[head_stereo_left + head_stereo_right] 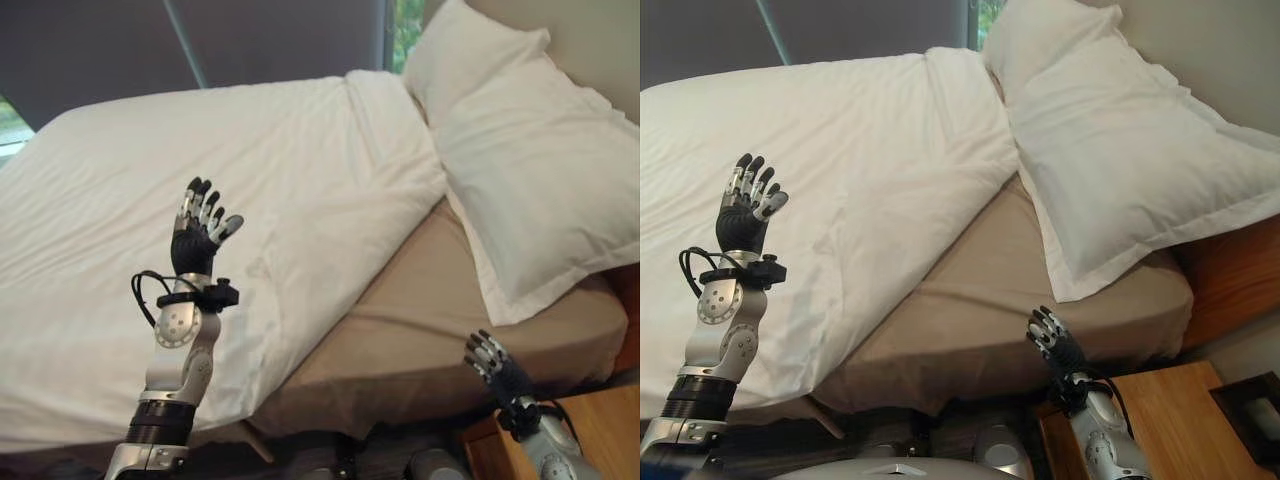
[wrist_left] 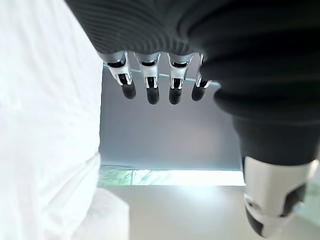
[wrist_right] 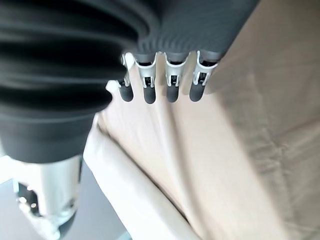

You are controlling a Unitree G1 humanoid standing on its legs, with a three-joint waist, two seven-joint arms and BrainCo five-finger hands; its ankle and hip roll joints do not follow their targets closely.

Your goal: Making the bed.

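Note:
A white duvet (image 1: 220,190) covers most of the bed, its near corner folded back so a triangle of tan fitted sheet (image 1: 420,310) shows. Two white pillows (image 1: 540,180) lie at the head of the bed on the right. My left hand (image 1: 200,232) is raised above the duvet's near part, fingers straight and spread, holding nothing. My right hand (image 1: 1055,340) hovers low by the mattress's near corner, fingers relaxed and empty. In the right wrist view the tan sheet (image 3: 240,140) lies just past the fingers (image 3: 172,90).
A wooden bedside table (image 1: 1170,410) stands at the lower right, beside the wooden bed frame (image 1: 1230,270). A dark curtain and window (image 1: 200,45) run behind the bed.

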